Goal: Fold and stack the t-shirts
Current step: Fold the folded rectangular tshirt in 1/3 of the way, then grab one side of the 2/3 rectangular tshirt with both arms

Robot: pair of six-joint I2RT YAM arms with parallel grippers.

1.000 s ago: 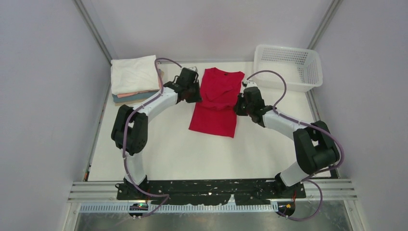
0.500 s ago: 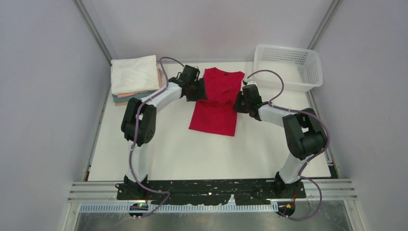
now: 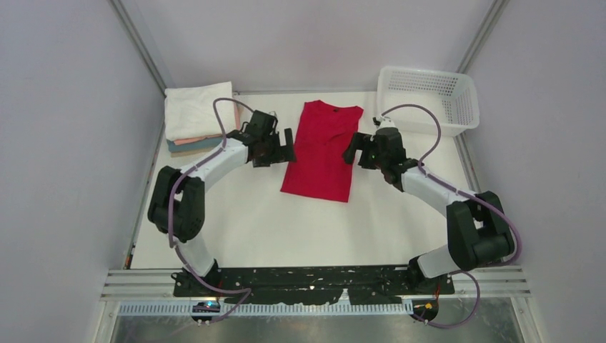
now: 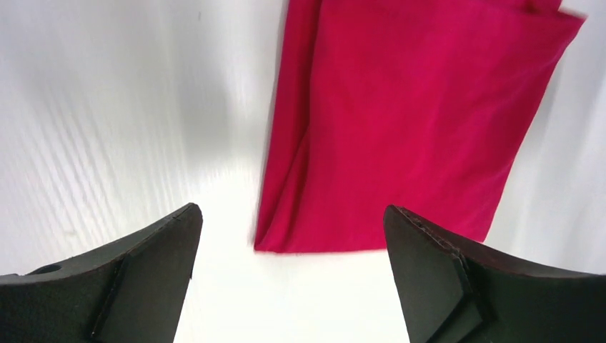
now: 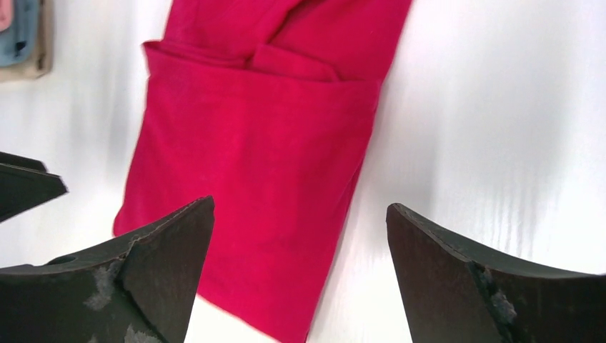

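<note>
Red t-shirt (image 3: 320, 153) is lying flat mid-table, collar at the far end, sleeves tucked in to make a narrow panel (likely prep for a crosswise fold). Left gripper (image 3: 287, 148) and right gripper (image 3: 353, 148) are flanking its long edges, both with jaws spread wide and carrying nothing. Folded stack (image 3: 196, 114), white on top, is sitting far left, presumably the destination; basket (image 3: 429, 96) is sitting far right. No writing is showing.
</note>
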